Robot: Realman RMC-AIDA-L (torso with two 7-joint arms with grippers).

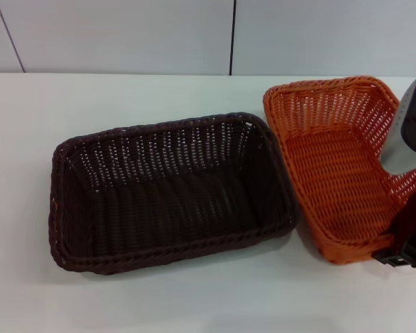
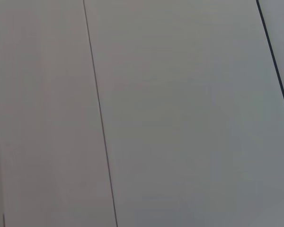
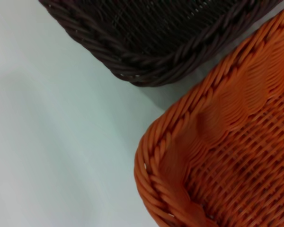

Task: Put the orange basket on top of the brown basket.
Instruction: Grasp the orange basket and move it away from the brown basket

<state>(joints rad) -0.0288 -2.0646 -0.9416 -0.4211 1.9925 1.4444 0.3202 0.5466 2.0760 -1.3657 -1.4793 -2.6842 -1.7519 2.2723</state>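
The brown basket (image 1: 159,156) sits upright and empty on the white table, left of centre in the head view. The orange basket (image 1: 326,104) stands just to its right, also empty, with their near corners almost touching. My right gripper (image 1: 404,248) is down at the orange basket's near right corner, against its rim; whether it holds the rim cannot be made out. The right wrist view looks down on the orange basket's rim corner (image 3: 151,175) and the brown basket's rim corner (image 3: 146,61), a narrow gap of table between them. My left gripper shows in no view.
The white table (image 1: 90,97) runs from the baskets to a light panelled wall (image 1: 125,35) behind. The left wrist view shows only wall panels (image 2: 180,118) with dark seams. Bare table lies left of and in front of the brown basket.
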